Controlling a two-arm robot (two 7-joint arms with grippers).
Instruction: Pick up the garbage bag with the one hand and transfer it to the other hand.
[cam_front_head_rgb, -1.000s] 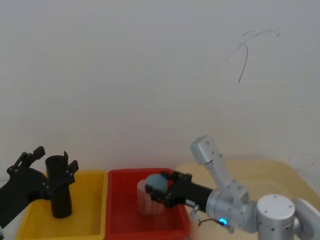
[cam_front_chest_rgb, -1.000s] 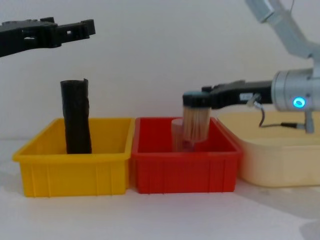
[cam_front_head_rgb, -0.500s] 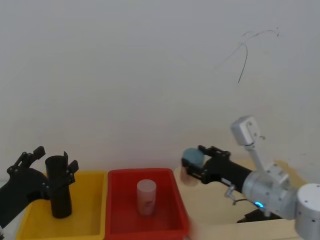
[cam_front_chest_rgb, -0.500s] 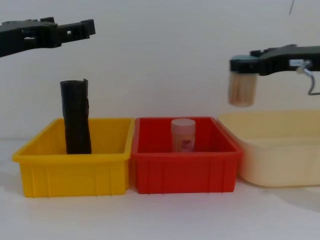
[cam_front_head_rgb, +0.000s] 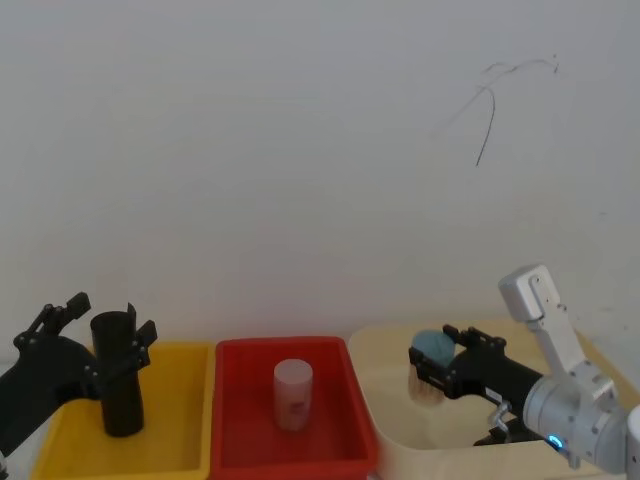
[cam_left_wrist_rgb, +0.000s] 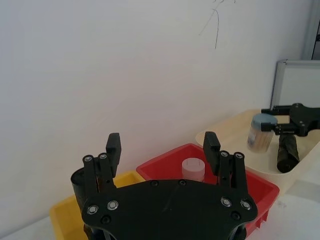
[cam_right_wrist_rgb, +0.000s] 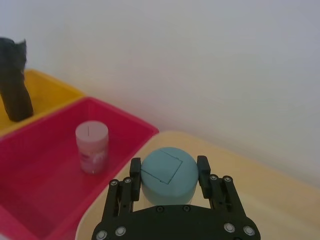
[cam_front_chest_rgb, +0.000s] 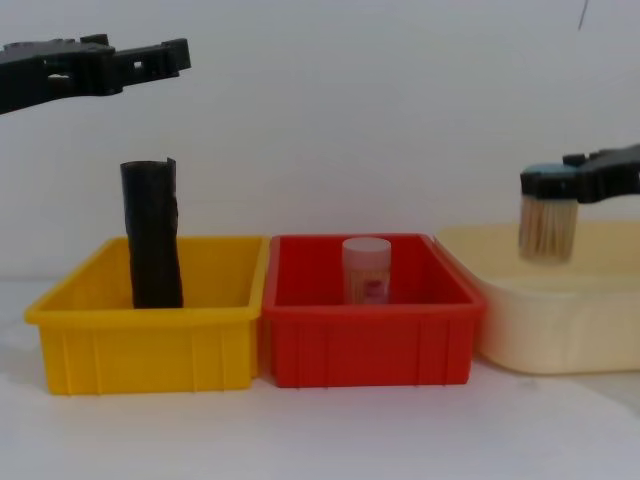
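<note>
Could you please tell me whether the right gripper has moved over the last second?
Yes. The right gripper, shut on the blue-lidded jar, has carried it rightward from the red bin to above the cream tub.

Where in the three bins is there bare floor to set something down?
Yellow bin: bare to the right of the garbage bag roll. Red bin: free around the small jar. Cream tub: open near its left wall; the right gripper crowds it, holding a blue-lidded jar.

- The garbage bag (cam_front_chest_rgb: 152, 232): matt black plastic film, wrinkled, rolled tight.
- Yellow bin (cam_front_chest_rgb: 150, 345) and red bin (cam_front_chest_rgb: 370, 345): smooth moulded plastic with a slight sheen.
- Cream tub (cam_front_chest_rgb: 560, 330): smooth, matt plastic.
- Jar (cam_right_wrist_rgb: 167, 176): clear plastic, smooth matt blue lid.
- Left pincer (cam_left_wrist_rgb: 162, 150): matt black, with shiny metal screws.
</note>
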